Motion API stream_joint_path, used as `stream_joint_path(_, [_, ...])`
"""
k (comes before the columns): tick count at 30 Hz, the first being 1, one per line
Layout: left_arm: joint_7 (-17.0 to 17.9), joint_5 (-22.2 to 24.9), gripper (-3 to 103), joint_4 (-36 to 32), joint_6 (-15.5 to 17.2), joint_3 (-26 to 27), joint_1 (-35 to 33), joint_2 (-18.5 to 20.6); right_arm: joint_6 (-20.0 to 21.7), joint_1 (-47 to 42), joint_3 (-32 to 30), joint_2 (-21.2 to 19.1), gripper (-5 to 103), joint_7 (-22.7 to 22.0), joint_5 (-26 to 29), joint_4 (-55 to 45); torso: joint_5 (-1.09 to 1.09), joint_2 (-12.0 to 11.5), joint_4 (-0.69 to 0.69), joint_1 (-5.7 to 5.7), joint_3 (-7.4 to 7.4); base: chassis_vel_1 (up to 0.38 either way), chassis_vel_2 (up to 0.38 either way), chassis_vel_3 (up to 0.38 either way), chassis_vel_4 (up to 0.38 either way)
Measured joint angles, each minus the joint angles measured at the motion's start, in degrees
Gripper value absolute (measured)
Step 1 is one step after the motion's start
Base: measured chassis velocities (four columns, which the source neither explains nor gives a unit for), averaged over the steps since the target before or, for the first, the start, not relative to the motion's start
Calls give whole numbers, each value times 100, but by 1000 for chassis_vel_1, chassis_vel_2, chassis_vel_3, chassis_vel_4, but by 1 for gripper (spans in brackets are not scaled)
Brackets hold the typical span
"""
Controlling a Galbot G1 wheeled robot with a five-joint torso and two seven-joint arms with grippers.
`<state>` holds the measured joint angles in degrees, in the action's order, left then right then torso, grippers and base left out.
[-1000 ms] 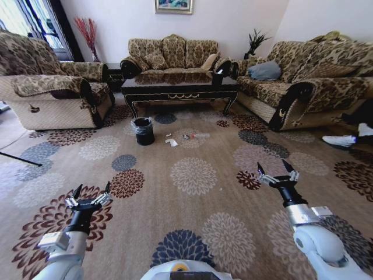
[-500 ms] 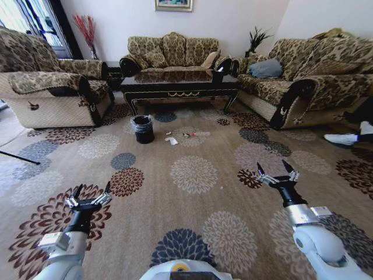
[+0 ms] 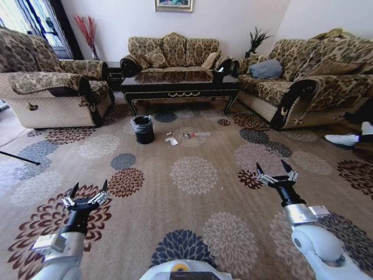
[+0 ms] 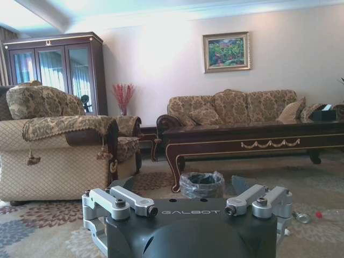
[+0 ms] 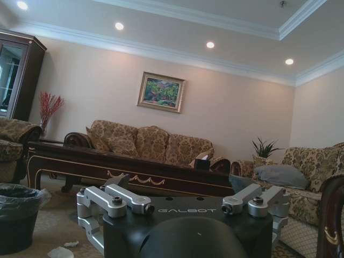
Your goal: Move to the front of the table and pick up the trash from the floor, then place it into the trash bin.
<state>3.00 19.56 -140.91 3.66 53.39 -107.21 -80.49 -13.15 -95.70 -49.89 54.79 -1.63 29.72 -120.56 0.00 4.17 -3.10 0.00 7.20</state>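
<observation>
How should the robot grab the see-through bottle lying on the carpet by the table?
Probably around the middle of the clear bottle, coming from above. It lies flat on its side on the floor in front of the table, right of the trash bin. Fingers would likely close across its narrow width. Both the left gripper and right gripper are open, far from it.

patterned sofas (image 3: 173, 51), framed painting (image 3: 173, 5), white walls

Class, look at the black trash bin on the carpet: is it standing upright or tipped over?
Upright. The trash bin stands on its base on the floor, its bag-lined mouth facing up; the left wrist view shows its rim level.
</observation>
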Motion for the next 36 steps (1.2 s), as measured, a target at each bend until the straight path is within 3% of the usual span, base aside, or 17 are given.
stream_joint_path(12, [310, -107, 100, -232, 490, 69, -98, -93, 25, -112, -25, 14, 100, -26, -8, -258, -1, 18, 1, 0, 16, -248, 244, 234, -240])
stream_joint_path(36, [275, -179, 100, -243, 550, 70, -93, -73, -13, -219, -28, 156, 100, -89, -47, -342, 0, 34, -1, 0, 28, -354, 348, 352, -352])
